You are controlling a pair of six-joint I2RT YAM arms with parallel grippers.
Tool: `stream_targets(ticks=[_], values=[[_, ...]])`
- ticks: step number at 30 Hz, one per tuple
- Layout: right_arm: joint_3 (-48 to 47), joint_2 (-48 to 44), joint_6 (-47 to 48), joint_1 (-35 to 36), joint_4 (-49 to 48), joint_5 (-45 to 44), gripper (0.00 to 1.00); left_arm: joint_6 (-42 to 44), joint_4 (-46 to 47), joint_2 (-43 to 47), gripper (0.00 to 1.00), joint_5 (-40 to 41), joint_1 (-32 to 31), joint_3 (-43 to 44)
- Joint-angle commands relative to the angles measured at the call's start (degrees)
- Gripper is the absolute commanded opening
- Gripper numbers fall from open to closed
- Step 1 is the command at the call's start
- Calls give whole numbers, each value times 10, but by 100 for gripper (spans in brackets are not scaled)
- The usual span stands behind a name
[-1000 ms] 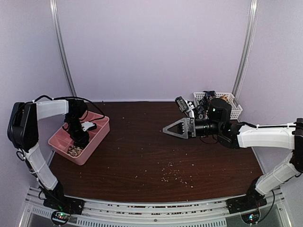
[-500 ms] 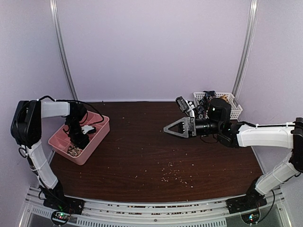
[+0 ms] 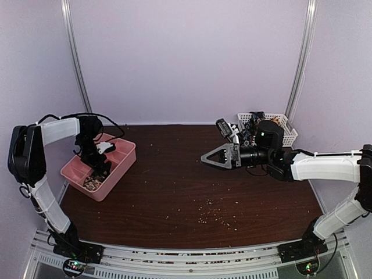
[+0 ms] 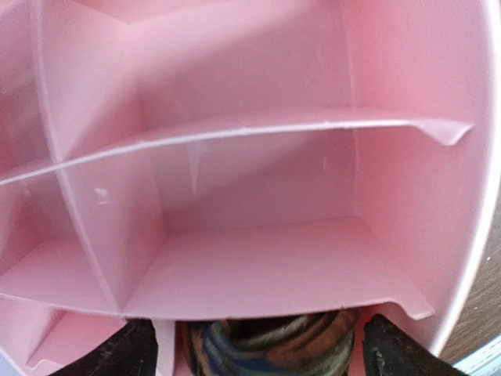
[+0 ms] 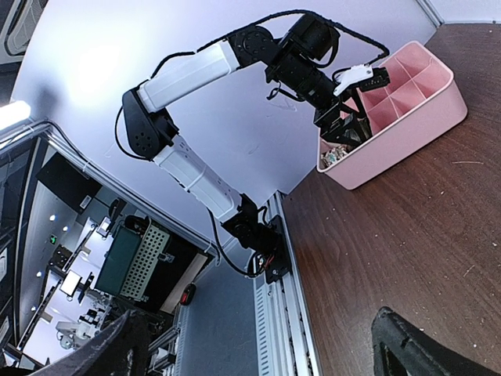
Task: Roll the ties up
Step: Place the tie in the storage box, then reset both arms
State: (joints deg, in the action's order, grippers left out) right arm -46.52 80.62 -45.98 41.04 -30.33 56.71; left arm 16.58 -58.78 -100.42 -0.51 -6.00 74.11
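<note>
**Rolled tie sits in the tray**

Our left gripper [image 4: 250,352] has its jaws wide apart, one on each side of a rolled tie [image 4: 274,343] in one box of the pink tray [image 4: 258,266]. Our right gripper [image 3: 206,158] gapes wide above the table [image 3: 174,197], holding nothing.

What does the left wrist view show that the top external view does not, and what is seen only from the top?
Only the left wrist view: close up, a rolled tie between the fingers of the left end effector, and bare compartments beyond it. Only the top external view: the open right end effector, the white basket at the far right corner, pale crumbs on the table. Both: the pink tray, with the left end effector over it.
</note>
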Motion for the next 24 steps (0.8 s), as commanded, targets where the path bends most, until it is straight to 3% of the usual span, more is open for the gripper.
stream_targets(ticks=[1,4,9,14,20,22,24], values=[[-7,-4,-11,-3,-23,3,100,3,-11,23,98,-3,-1,21],[-6,-2,-13,-3,-22,2,100,-1,-12,37,97,-3,-4,14],[-8,4,-22,-2,-32,3,100,-9,-12,68,76,-9,-11,-5],[-10,9,-39,-3,-47,6,100,-9,23,60,72,-30,-12,-48],[-7,1,-34,-3,-35,-1,100,-14,56,18,59,-47,-12,-77],[-6,-2,-31,-3,-29,-3,100,-20,64,21,57,-44,-14,-78],[-9,-8,-21,-2,-15,-5,100,-27,71,36,66,-33,-21,-74]])
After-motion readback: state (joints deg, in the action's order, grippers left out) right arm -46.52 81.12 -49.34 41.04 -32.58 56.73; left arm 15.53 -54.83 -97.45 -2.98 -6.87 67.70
